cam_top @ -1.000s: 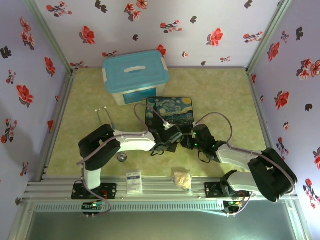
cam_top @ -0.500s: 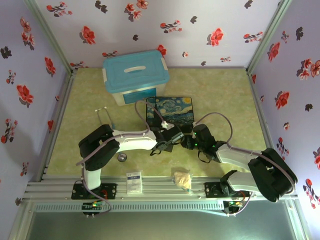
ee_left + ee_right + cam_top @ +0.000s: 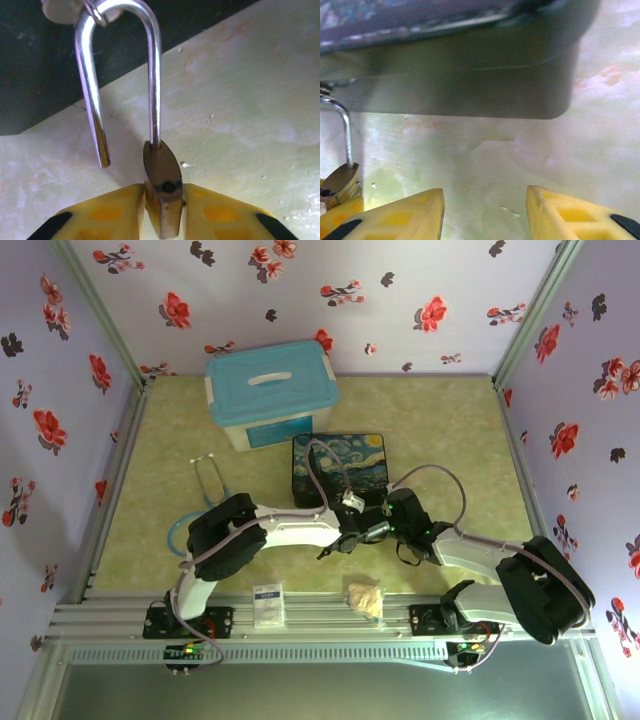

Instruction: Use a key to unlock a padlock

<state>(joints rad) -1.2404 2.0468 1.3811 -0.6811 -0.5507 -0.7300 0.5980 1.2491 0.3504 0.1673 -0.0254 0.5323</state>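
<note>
The brass padlock [image 3: 162, 182] stands on edge, and my left gripper [image 3: 162, 202] is shut on its body. Its silver shackle [image 3: 152, 75] is swung open: one leg sits in the body, the other ends free in the air. The top of the shackle passes through a small ring [image 3: 95, 10] by the dark starry-night tin box [image 3: 340, 468]. In the top view my left gripper [image 3: 368, 531] is just in front of the tin, close beside my right gripper [image 3: 392, 524]. My right gripper [image 3: 485, 200] is open over bare mat, with the padlock [image 3: 340, 182] at its left. The key is out of view.
A plastic box with a teal lid [image 3: 270, 390] stands at the back left. A stethoscope [image 3: 208, 480] lies left of the tin. A small white packet [image 3: 267, 605] and a crumpled tan lump [image 3: 365, 598] lie near the front rail. Flowered walls enclose the green mat [image 3: 450, 440].
My left arm has swung to the right, and its gripper has turned with the padlock beside the right gripper. The right arm has stayed still.
</note>
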